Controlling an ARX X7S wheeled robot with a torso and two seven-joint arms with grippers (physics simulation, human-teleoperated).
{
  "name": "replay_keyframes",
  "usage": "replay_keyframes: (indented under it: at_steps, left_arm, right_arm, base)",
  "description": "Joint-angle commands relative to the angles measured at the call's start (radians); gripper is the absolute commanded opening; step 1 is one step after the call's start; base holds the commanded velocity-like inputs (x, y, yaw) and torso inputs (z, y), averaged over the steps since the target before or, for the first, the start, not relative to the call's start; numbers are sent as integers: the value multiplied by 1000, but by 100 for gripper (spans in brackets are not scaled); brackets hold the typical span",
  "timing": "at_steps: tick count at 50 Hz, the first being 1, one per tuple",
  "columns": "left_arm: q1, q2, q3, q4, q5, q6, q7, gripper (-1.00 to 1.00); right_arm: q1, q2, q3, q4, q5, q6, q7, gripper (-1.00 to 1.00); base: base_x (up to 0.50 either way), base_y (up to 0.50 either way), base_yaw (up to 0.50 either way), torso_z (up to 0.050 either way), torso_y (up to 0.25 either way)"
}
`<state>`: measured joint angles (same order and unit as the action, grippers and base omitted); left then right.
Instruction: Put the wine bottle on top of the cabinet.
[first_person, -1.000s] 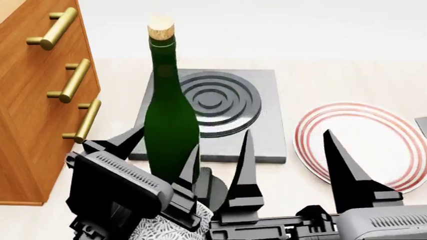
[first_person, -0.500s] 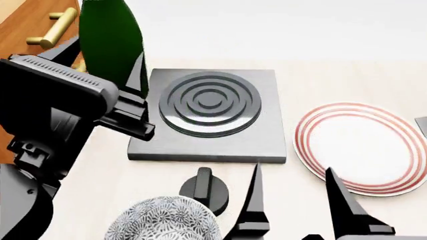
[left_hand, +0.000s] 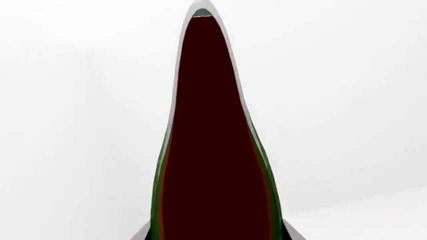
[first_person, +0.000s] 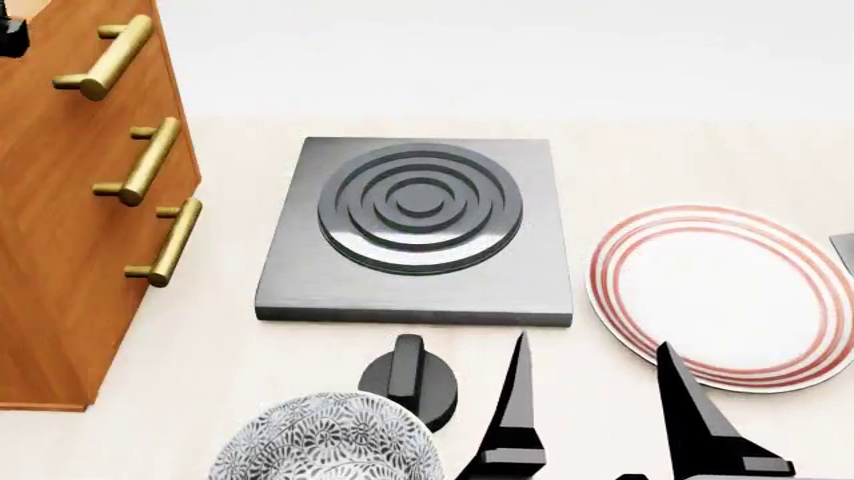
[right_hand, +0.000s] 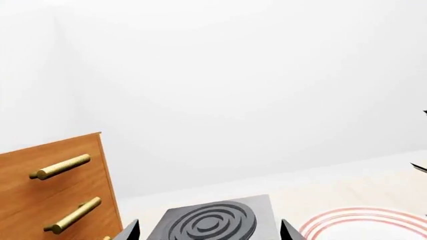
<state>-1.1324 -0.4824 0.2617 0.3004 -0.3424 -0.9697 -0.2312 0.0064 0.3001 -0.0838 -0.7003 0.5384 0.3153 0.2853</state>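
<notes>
Gone from the head view since a moment ago: wine bottle (left_hand: 213, 150), lifted up past the cabinet (first_person: 67, 230) front. Fills the left wrist view between the left fingers, apparently held, grip itself unseen. Right fingers (first_person: 601, 420) spread, empty, low over the desk (first_person: 667, 160). Placing on top comes next.

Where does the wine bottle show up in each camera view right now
Left wrist view: the wine bottle fills the centre, rising from the near edge to the top.
Head view: not in it.
Right wrist view: not in it.
Shared landmark: the cabinet with brass handles shows in the head and right wrist views; the left wrist view shows only the bottle against white.
</notes>
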Motion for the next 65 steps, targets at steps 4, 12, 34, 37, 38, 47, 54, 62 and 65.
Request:
replay_keyframes:
  at_steps: [4, 12, 34, 37, 38, 47, 54, 62, 65]
  left_arm:
    - [-166, -96, -42, -116, 12, -82, 5, -100]
    - [-259, -91, -11, -272, 43, -68, 20, -100]
    - [-438, -43, 20, -597, 54, 6, 97, -100]
    - [-439, -33, 9, -608, 42, 15, 105, -100]
    - [-437, -31, 4, -609, 39, 17, 104, -100]
    - [-454, -17, 22, -640, 33, 49, 141, -100]
    - [-476, 21, 35, -701, 38, 82, 147, -100]
    - [-470, 38, 44, -732, 44, 105, 145, -100]
    - [-458, 42, 41, -735, 42, 111, 142, -100]
  right_arm:
    - [-2, 6, 5, 5, 9, -9, 3, 100]
    - [-3, 9, 4, 8, 12, -13, 5, 100]
    - [-6, 14, 1, 22, 15, -27, 8, 100]
    - [-6, 14, 1, 26, 14, -29, 8, 100]
    - [-6, 15, -1, 26, 13, -30, 8, 100]
    - [-6, 17, -4, 31, 13, -33, 10, 100]
    - [-7, 18, -7, 33, 15, -34, 13, 100]
    - [-7, 20, -5, 33, 19, -39, 15, 100]
    - [-7, 21, -6, 34, 20, -40, 16, 100]
  base:
    - [0, 0, 0, 0, 0]
    - [0, 0, 0, 1, 1]
    - [0, 0, 0, 0, 1]
    - [0, 0, 0, 0, 0]
    - [0, 0, 0, 0, 0]
    - [0, 0, 0, 0, 1]
    - [0, 0, 0, 1, 1]
    - [0, 0, 0, 0, 0]
    - [0, 0, 0, 0, 0]
